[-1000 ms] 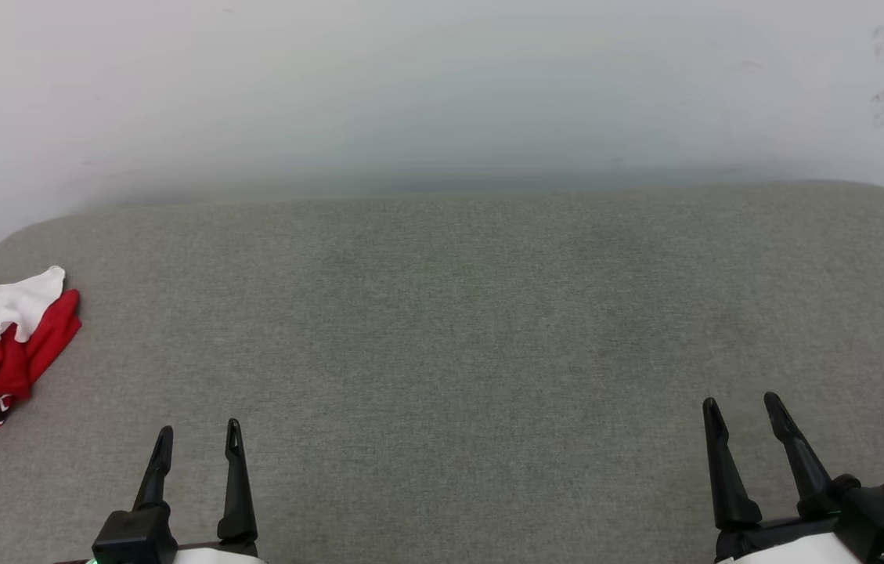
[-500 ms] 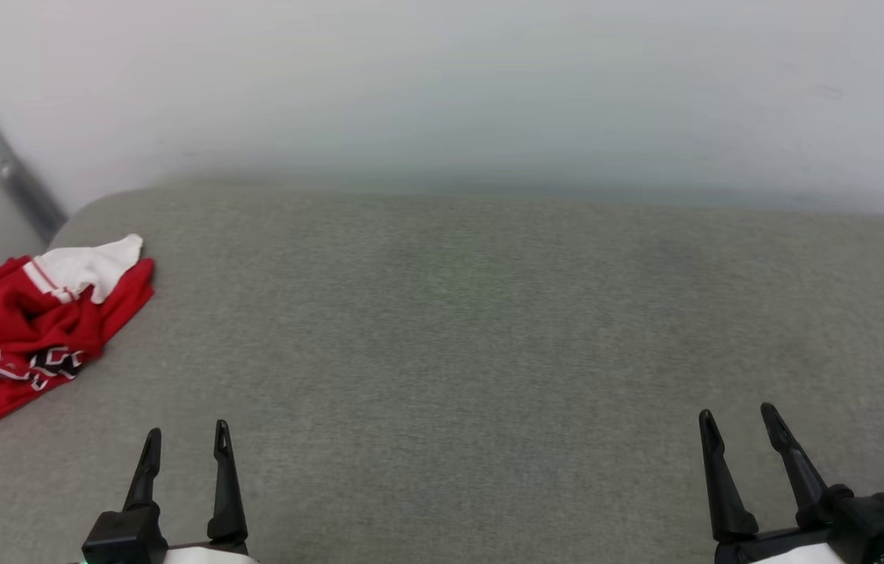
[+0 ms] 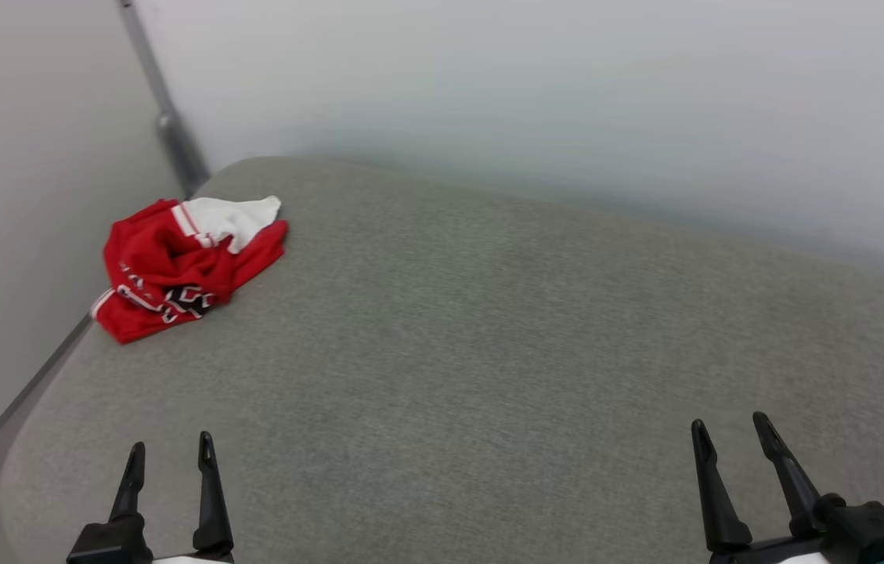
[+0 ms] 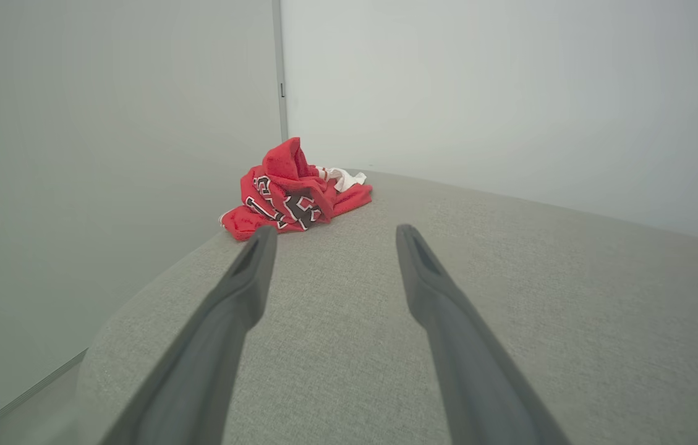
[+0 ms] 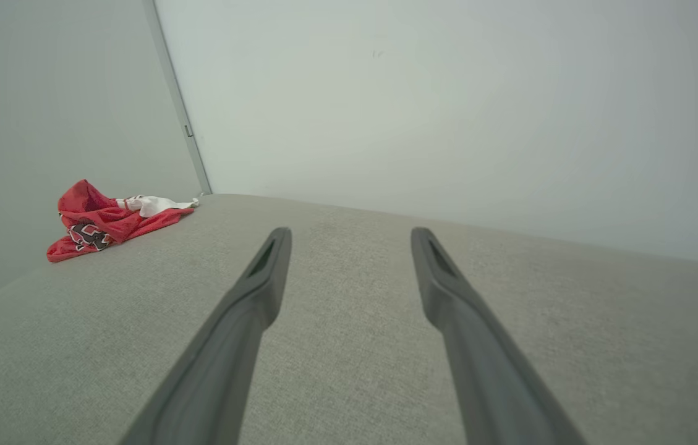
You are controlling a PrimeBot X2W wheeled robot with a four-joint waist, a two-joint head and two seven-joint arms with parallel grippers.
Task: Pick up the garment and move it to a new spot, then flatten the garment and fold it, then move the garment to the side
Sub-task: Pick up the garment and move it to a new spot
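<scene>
Garment (image 3: 187, 266) crumpled in a heap, red w/ white sleeve on top, black lettering visible, well ahead of left gripper (image 3: 171, 441), far fwd-left of right gripper (image 3: 729, 421).

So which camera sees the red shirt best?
The left wrist view: the shirt lies nearest, crumpled folds and black letters clear. The head view shows it about as large, from above; the right wrist view, small and far off.

A grey fabric surface (image 3: 488, 352) with a rounded corner stands before a pale wall (image 3: 528, 78). A grey strip (image 3: 167, 125) runs up where the side wall (image 3: 19, 157) joins.
</scene>
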